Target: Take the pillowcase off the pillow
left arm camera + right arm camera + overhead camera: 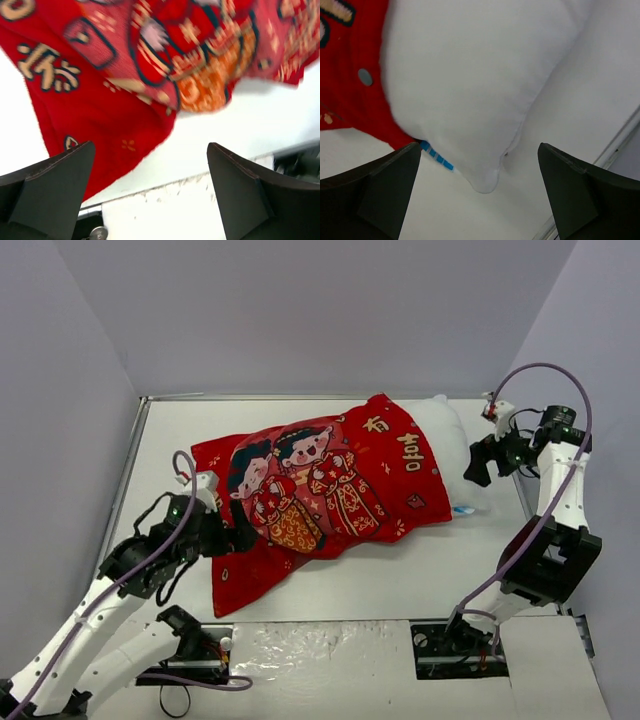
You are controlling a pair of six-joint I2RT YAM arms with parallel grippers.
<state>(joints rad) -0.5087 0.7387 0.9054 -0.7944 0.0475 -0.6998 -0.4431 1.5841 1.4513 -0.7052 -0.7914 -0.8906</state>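
White table (pixel 400 575) holds pillowcase (pixel 300 490) partly on pillow (pixel 445 435); left hand (pixel 238 528), right hand (pixel 478 466) spread, empty.

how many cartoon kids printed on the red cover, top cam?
2. Both on the pillowcase, side by side: one kid toward the left arm's end, the other kid just right of it. The underside is hidden.
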